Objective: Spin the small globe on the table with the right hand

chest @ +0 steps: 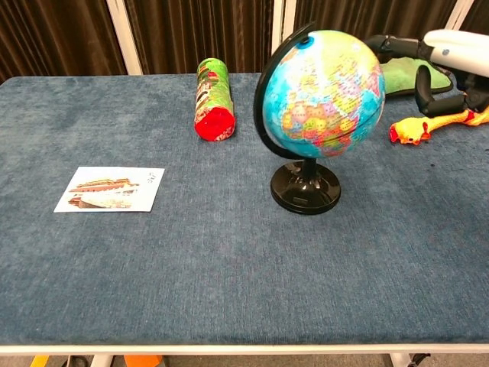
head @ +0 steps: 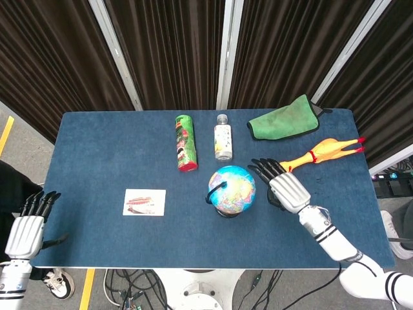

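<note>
The small globe [head: 232, 189] stands on a black base [chest: 306, 189] near the middle of the blue table, its black arc on the left side. In the chest view the globe [chest: 325, 95] shows orange and yellow land facing the camera. My right hand [head: 282, 186] hovers just right of the globe, fingers stretched out and apart, fingertips [head: 253, 167] at the globe's far right side. In the chest view the same hand [chest: 443, 61] reaches in from the right edge, touching the globe's upper right. My left hand [head: 27, 226] hangs open off the table's near left corner.
A green can [head: 185, 142] and a clear bottle [head: 222, 137] lie behind the globe. A green cloth [head: 285, 118] and a yellow rubber chicken [head: 319, 154] lie at the back right, close to my right hand. A picture card [head: 144, 201] lies at the front left.
</note>
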Robot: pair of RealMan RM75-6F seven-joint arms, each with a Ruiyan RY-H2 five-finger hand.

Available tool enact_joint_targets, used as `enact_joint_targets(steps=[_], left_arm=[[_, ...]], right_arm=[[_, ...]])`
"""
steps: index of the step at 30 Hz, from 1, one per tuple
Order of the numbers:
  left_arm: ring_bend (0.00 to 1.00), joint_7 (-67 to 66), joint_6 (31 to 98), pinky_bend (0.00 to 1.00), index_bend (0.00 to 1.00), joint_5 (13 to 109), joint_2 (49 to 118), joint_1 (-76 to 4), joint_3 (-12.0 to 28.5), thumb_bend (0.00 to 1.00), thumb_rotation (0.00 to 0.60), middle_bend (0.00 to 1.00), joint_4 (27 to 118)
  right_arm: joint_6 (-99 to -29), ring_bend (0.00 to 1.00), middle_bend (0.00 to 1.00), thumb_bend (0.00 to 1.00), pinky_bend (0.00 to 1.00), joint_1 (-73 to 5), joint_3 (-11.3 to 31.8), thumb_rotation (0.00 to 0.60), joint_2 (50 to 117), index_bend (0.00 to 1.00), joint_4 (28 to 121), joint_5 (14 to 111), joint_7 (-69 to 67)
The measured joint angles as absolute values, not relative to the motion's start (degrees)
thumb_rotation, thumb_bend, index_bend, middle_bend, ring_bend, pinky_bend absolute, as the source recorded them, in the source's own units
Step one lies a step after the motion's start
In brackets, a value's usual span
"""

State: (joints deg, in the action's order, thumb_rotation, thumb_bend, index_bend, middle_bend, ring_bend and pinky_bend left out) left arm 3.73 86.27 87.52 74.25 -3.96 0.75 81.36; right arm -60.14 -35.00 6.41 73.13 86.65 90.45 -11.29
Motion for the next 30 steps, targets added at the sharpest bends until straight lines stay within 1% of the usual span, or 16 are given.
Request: enact_joint_targets(steps=[3, 6, 9, 13, 16, 22, 30], left_arm=[[0.00, 3.69, 86.32, 0.07, 0.10, 87.55, 74.24, -3.92, 0.74, 0.00, 0.600, 0.09, 81.41], [0.00, 3.57, 86.36, 0.07, 0.10, 87.62, 74.25, -3.88, 0.67, 0.00, 0.600, 0.09, 81.46], [0.00, 3.41, 86.50, 0.07, 0.10, 87.66, 74.32, -3.80, 0.66, 0.00, 0.600, 0.09, 81.58], [0.00, 3.04, 86.48, 0.07, 0.10, 87.83, 74.37, -3.87, 0.65, 0.00, 0.600, 0.09, 81.79], [0.00, 2.86, 86.45, 0.07, 0.10, 87.92, 74.35, -3.94, 0.66, 0.00, 0.600, 0.09, 81.91], [0.00, 3.13, 86.61, 0.07, 0.10, 87.79, 74.34, -3.74, 0.63, 0.00, 0.600, 0.09, 81.79], [0.00, 4.25, 86.53, 0.07, 0.10, 87.63, 74.43, -3.64, 0.65, 0.00, 0.600, 0.09, 81.01]], right_arm=[[-60.00, 0.00, 0.00, 1.00, 0.00, -35.59, 7.19, 0.594, 72.56, 0.00, 85.94, 89.67, -12.26], [-62.16, 0.00, 0.00, 1.00, 0.00, -34.52, 6.68, 0.591, 71.66, 0.00, 86.64, 90.30, -12.35], [-65.82, 0.00, 0.00, 1.00, 0.00, -32.37, 4.97, 0.588, 70.75, 0.00, 87.92, 92.33, -12.01], [-71.54, 0.00, 0.00, 1.00, 0.00, -28.73, 1.25, 0.588, 69.97, 0.00, 89.77, 97.11, -10.99], [-73.95, 0.00, 0.00, 1.00, 0.00, -27.03, -1.03, 0.588, 70.01, 0.00, 90.81, 100.34, -9.90], [-74.28, 0.00, 0.00, 1.00, 0.00, -26.67, -2.51, 0.587, 71.41, 0.00, 92.13, 103.09, -7.59], [-70.52, 0.00, 0.00, 1.00, 0.00, -28.95, -0.88, 0.588, 72.27, 0.00, 91.87, 100.80, -7.77]])
